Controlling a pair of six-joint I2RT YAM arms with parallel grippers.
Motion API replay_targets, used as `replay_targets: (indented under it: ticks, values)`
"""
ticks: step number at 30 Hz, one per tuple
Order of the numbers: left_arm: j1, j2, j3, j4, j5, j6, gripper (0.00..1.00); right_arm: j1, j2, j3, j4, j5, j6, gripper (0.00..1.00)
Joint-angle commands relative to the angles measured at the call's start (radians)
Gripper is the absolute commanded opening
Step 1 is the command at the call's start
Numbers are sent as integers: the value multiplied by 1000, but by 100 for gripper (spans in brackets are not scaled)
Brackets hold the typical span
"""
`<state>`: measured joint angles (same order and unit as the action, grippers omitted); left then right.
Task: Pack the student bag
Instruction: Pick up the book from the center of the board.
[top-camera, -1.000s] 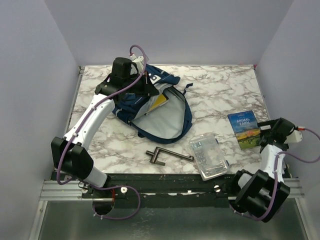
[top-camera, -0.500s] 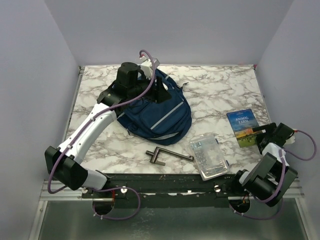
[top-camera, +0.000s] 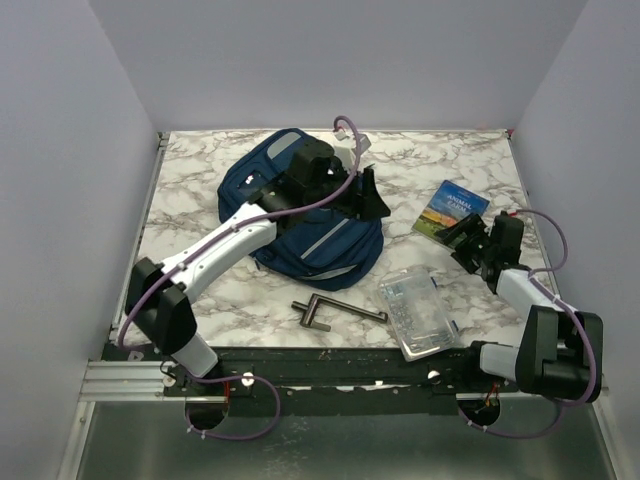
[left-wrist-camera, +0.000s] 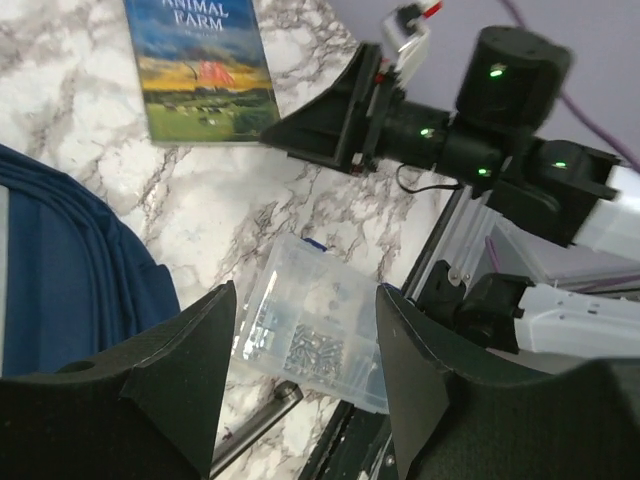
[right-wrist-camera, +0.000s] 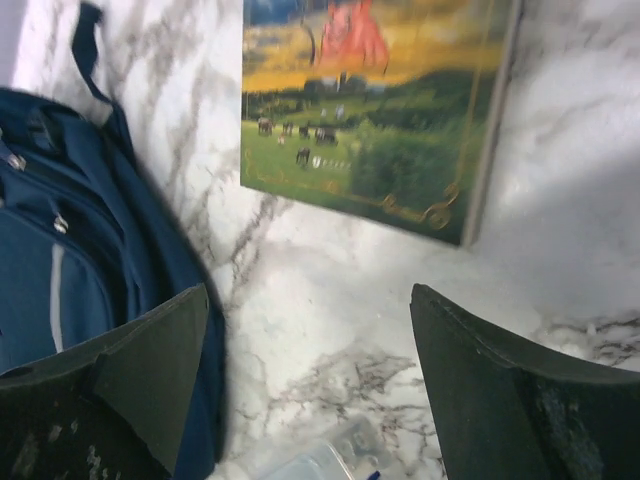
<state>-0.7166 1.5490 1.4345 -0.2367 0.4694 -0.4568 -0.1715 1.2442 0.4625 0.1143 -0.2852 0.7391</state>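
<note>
**Top view.** The student bag (top-camera: 340, 250), soft navy fabric with grey stripes, lies slumped at upper centre of the marbled worktop (top-camera: 190, 180). Its long axis runs from upper left to lower right. The left fingers (top-camera: 372, 198), spread and empty, hover at its right edge. The right fingers (top-camera: 462, 235), also spread, sit just lower right of a flat glossy book (top-camera: 450, 208), with the bag beyond to the left. A clear plastic box (top-camera: 417, 312) and a bent metal door handle lie at lower centre.

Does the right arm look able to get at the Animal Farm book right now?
Probably yes: the right fingers are open just short of the book, with only bare marble between.
</note>
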Motion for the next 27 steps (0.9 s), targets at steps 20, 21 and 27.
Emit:
replay_targets:
  ticks: [20, 21, 27]
  values:
    - [-86, 763, 758, -174, -91, 24, 61, -140, 325, 253, 41, -119, -80, 75]
    - [-87, 791, 785, -172, -86, 10, 61, -140, 333, 254, 36, -105, -93, 75]
    - [-79, 875, 827, -136, -160, -92, 61, -132, 379, 312, -38, 24, -173, 76]
